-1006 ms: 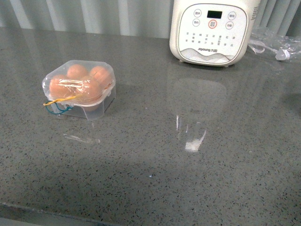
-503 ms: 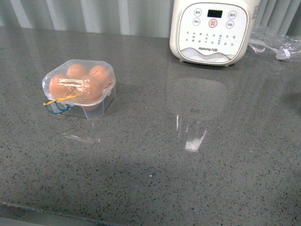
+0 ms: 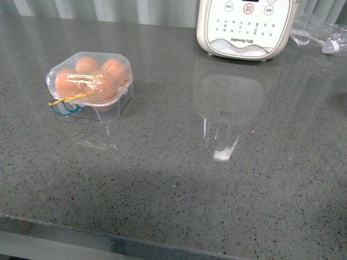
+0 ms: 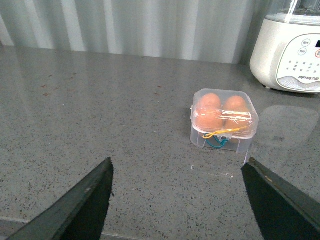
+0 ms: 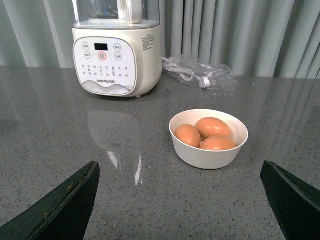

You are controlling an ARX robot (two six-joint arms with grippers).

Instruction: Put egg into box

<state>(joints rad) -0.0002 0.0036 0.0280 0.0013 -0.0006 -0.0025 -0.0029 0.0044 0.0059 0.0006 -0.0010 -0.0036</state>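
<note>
With both grippers spread wide and empty, leave the full, banded box (image 3: pixel 90 86) closed on the counter's (image 3: pixel 217 195) left and keep your arms clear of it.

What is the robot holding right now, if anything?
Nothing. Both the left gripper and right gripper are open and empty; the small clear plastic egg box sits closed on the counter.
</note>
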